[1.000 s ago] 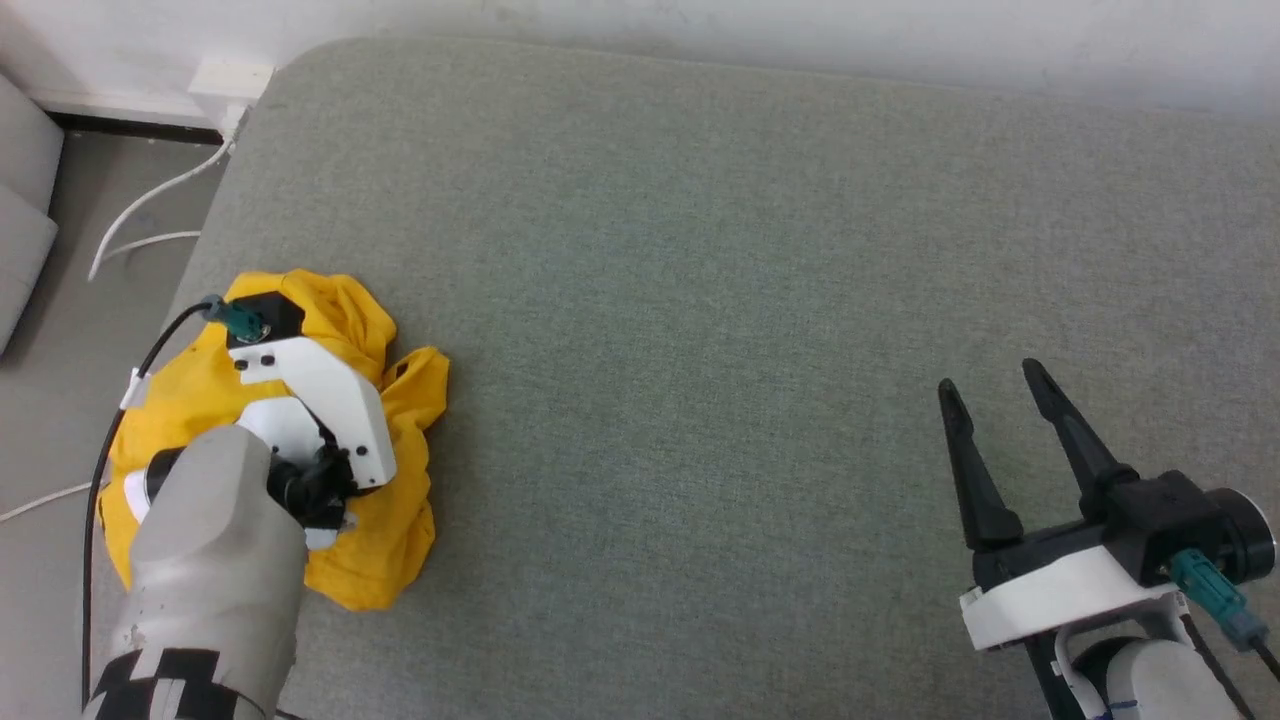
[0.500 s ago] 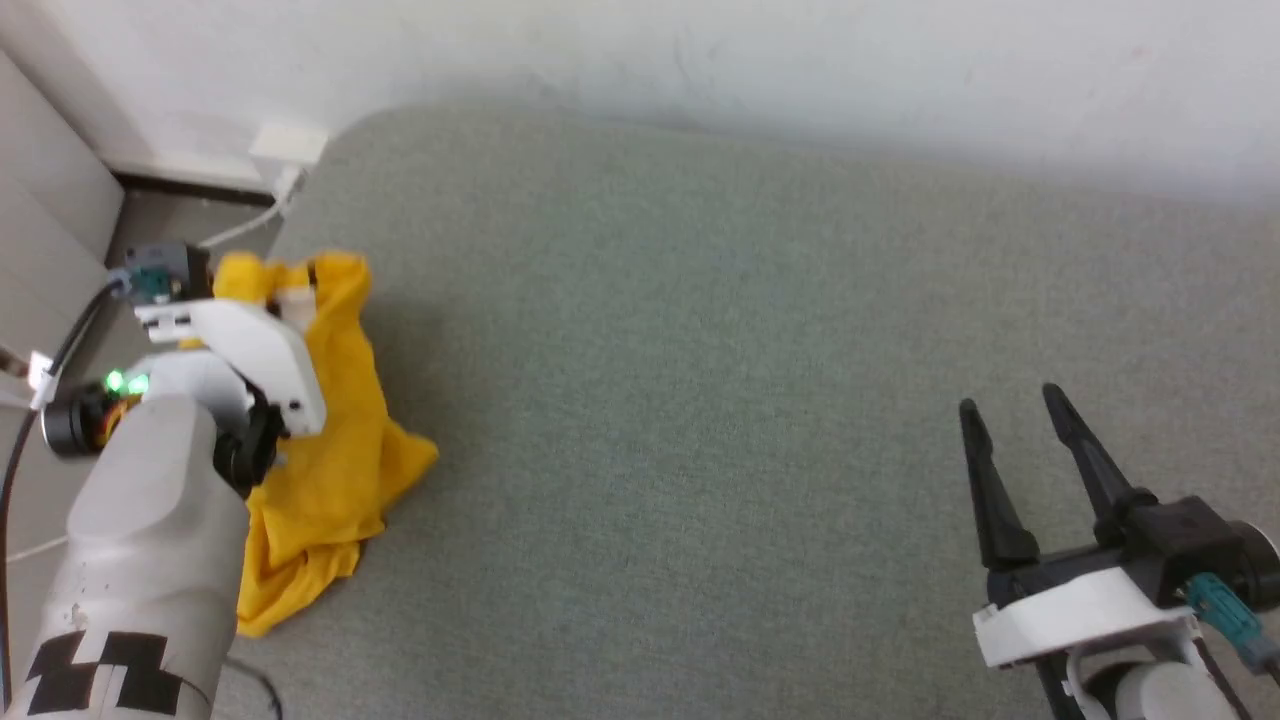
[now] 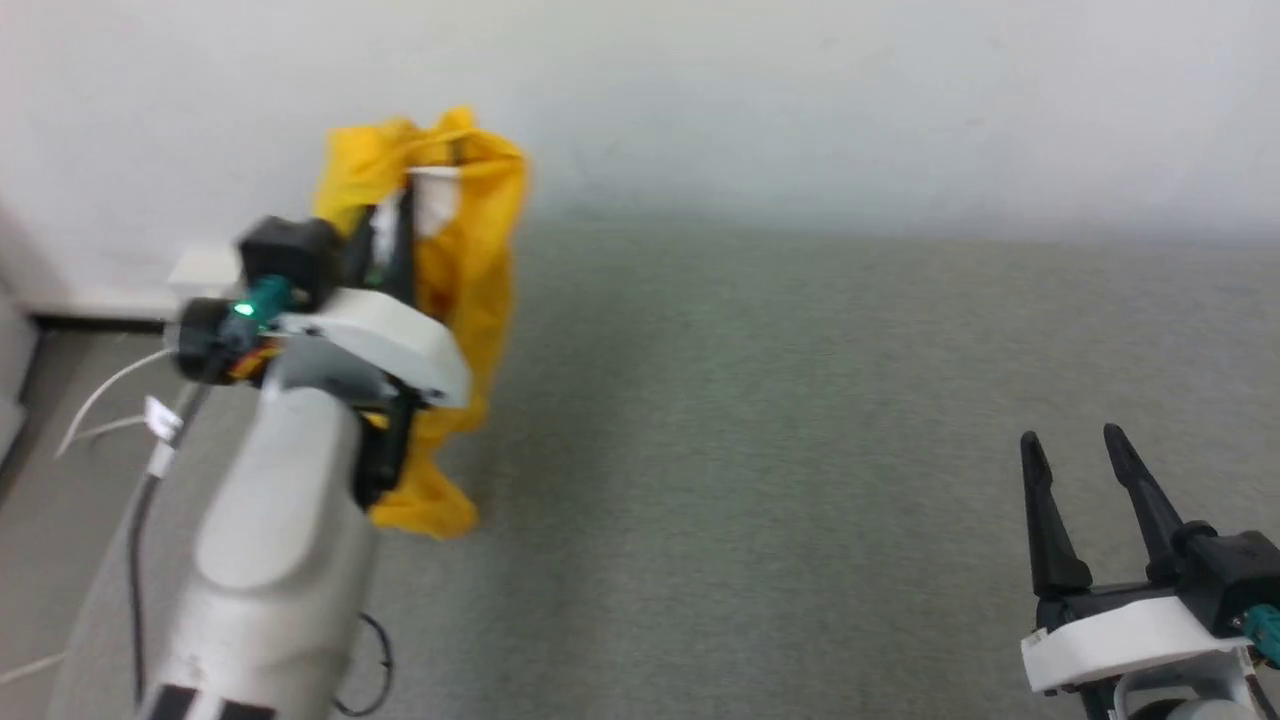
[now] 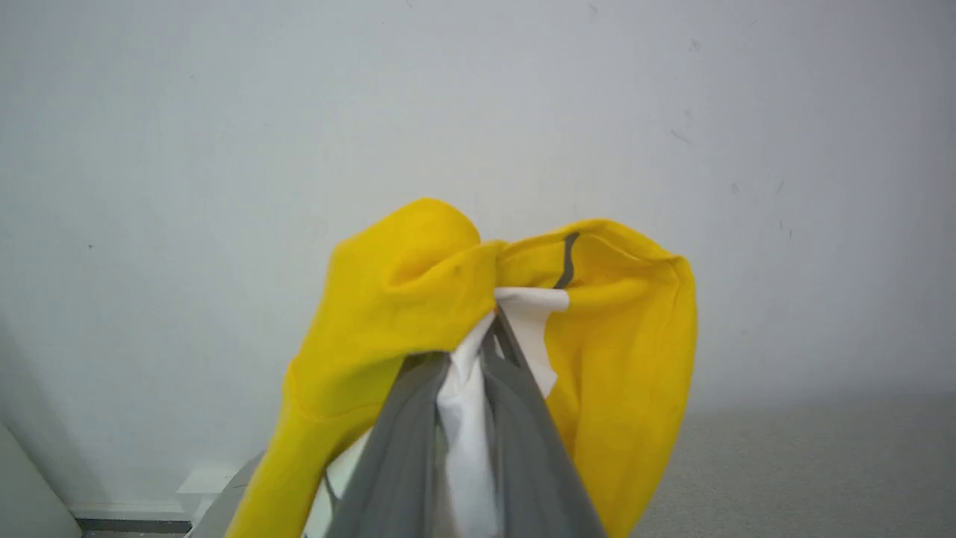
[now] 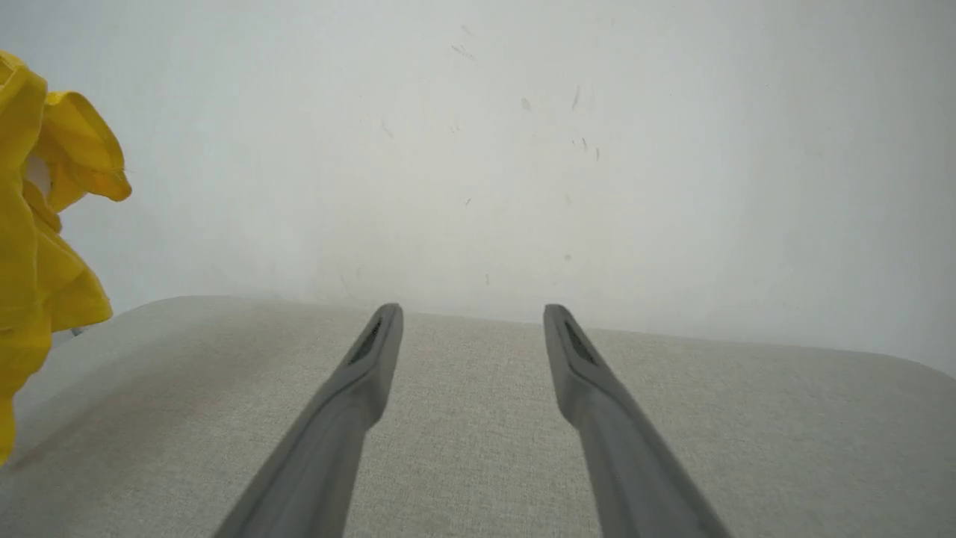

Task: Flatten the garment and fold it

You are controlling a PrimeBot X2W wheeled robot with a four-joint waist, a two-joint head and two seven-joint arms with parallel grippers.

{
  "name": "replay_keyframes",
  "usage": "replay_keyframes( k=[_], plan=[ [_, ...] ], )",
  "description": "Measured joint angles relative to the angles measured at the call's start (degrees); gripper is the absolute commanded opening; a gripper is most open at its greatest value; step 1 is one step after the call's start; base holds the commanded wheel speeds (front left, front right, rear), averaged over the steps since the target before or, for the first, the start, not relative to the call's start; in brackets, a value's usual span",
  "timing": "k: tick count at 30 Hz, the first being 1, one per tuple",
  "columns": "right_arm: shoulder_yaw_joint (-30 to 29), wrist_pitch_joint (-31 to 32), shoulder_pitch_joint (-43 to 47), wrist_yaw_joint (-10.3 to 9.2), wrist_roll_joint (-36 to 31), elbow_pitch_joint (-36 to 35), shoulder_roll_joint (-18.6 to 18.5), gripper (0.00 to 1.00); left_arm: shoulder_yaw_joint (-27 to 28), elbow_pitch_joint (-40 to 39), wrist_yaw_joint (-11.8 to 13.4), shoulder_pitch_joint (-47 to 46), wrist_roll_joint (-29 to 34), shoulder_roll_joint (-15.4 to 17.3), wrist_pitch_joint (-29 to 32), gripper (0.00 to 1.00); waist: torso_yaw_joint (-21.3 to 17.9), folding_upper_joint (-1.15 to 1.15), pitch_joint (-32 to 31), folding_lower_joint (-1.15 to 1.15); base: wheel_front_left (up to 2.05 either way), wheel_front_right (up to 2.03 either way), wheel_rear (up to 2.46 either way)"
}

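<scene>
The garment [image 3: 470,280], a bright yellow T-shirt with a white patch, hangs bunched in the air at the left, clear of the grey padded surface [image 3: 800,420]. My left gripper [image 3: 405,215] is shut on its top folds. In the left wrist view the two grey fingers [image 4: 407,448] pinch white and yellow cloth of the garment [image 4: 635,359], which drapes down both sides. My right gripper [image 3: 1085,460] stands open at the lower right over the surface, nothing between its fingers [image 5: 358,388]. The garment [image 5: 37,224] hangs at the far left of the right wrist view.
A white wall [image 3: 800,100] stands right behind the padded surface. To the left of the surface's rounded corner lies floor with white cables [image 3: 100,400] and a white wall socket [image 3: 205,268]. A black cable [image 3: 140,540] runs along my left arm.
My left gripper has lifted the garment off the surface, from a crumpled heap to a hanging bunch. The head camera has tilted up, showing more wall. The right gripper stays open, moved a little up and sideways.
</scene>
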Motion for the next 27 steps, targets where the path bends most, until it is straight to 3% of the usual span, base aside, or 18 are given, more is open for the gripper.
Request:
replay_keyframes(
  k=[6,10,16,19,20,21,27],
  plan=[
    [-1.47,1.01,0.72,-0.01,0.02,-1.08,0.02,1.00,-4.97,-10.82,-0.02,4.69,-0.77,-6.68,0.18,0.00,-6.95,0.00,-0.44,0.00,0.00,0.00,0.00],
    [-2.38,1.47,1.28,-0.01,0.12,-1.41,0.01,1.00,-9.13,-14.27,0.38,9.90,-3.50,-9.14,1.16,0.00,-11.67,0.00,-0.37,0.00,0.00,0.00,0.00],
    [-2.04,1.78,1.66,-0.01,1.10,-1.41,-0.01,1.00,-13.13,-9.04,4.20,23.14,-7.68,-9.85,1.81,0.00,-17.62,0.00,0.29,0.00,0.00,0.00,0.00],
    [-1.59,1.78,1.86,-0.01,1.47,-1.37,-0.01,1.00,-14.52,-5.46,4.74,27.35,-8.15,-9.85,1.22,0.00,-19.52,0.00,0.99,0.00,0.00,0.00,0.00],
    [-1.48,1.77,1.88,-0.01,1.47,-1.37,-0.02,1.00,-14.74,-4.78,4.74,28.05,-8.25,-9.85,0.64,0.32,-19.86,0.00,1.33,0.00,0.00,0.00,0.00],
    [-1.41,1.77,1.88,-0.01,1.47,-1.38,-0.02,1.00,-15.01,-4.30,4.75,28.40,-8.28,-9.85,0.01,1.00,-20.06,0.00,1.66,0.00,0.00,0.00,0.00],
    [-0.83,1.78,1.88,-0.01,1.35,-1.67,0.00,1.00,-15.69,-5.21,4.53,28.37,-7.66,-9.87,-3.70,1.00,-19.02,0.00,2.36,0.01,0.00,0.00,0.00]
  ],
)
